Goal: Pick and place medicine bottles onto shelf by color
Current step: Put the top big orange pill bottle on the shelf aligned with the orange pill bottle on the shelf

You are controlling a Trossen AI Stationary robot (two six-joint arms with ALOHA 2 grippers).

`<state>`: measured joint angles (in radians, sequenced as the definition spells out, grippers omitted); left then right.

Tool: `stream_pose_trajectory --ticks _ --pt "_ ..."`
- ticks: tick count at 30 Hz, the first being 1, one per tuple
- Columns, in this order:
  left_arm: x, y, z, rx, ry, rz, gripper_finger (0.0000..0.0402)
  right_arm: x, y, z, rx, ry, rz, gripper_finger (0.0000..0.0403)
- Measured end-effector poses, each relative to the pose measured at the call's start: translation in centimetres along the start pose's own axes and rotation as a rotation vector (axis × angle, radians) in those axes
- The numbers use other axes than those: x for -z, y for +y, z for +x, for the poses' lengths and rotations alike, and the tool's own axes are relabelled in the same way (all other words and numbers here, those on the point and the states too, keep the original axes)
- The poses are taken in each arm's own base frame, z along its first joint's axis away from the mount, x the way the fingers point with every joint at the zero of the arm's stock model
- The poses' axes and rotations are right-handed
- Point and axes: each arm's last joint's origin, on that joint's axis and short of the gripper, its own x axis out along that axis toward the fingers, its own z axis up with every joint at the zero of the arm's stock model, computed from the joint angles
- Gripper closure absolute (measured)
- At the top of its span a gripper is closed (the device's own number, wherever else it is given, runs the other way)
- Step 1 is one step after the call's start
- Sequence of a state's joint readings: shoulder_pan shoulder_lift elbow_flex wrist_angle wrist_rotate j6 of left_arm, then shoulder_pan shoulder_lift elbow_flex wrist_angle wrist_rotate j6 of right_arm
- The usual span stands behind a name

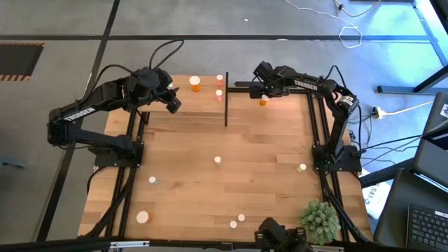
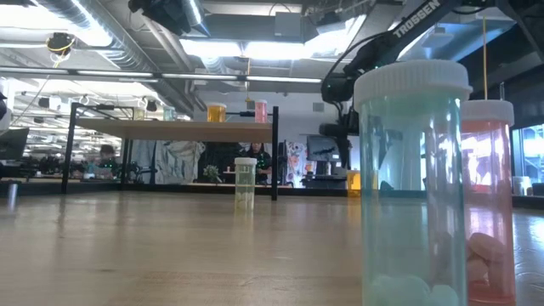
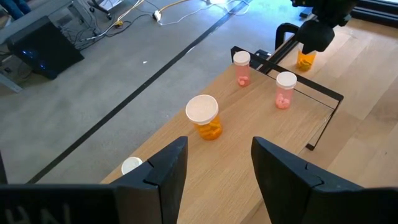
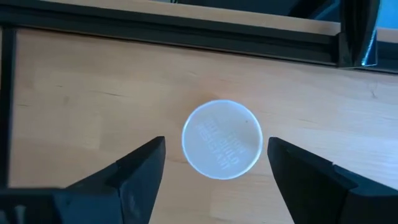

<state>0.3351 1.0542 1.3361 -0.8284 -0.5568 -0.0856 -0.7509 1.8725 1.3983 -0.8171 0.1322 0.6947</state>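
The right gripper (image 4: 214, 168) is hanging part open over an orange bottle (image 1: 263, 102), mostly hiding it from above. The left gripper (image 3: 214, 171) is hovering over the shelf (image 1: 203, 105), seemingly part open and empty.

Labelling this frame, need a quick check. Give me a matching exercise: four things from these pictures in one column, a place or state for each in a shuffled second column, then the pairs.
Column 1
1. right gripper
2. left gripper
3. orange bottle with the wide cap
4. plant ball

Column 2
A. stands on the shelf near two pink bottles
B. at the table's near right corner
C. open, straight above a white bottle cap
D. open and empty, over the shelf

Pairs: 1-C, 2-D, 3-A, 4-B
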Motion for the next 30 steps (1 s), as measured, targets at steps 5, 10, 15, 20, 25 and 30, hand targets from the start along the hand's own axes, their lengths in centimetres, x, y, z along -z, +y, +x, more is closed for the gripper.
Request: stream_pose_trajectory --ticks 5,10,15,20,25,30 --pt "0.0 0.0 0.0 0.000 0.000 0.000 0.0229 0.1 -0.1 0.0 0.013 0.002 -0.001 0.0119" --pt "0.0 0.0 0.0 0.000 0.000 0.000 0.0229 0.1 -0.1 0.0 0.012 0.002 0.000 0.0119" --pt "0.0 0.0 0.0 0.000 0.000 0.000 0.0229 0.1 -0.1 0.1 0.014 0.005 -0.001 0.0119" --pt "0.0 0.0 0.0 0.000 0.000 0.000 0.0229 0.1 0.1 1.5 0.032 0.030 -0.028 0.0119" --pt "0.0 0.0 0.0 0.000 0.000 0.000 0.0229 0.1 0.3 2.4 0.027 0.036 -0.050 0.0119" --pt "0.0 0.0 0.0 0.000 0.000 0.000 0.0229 0.0 0.4 2.4 0.022 0.022 -0.050 0.0119"
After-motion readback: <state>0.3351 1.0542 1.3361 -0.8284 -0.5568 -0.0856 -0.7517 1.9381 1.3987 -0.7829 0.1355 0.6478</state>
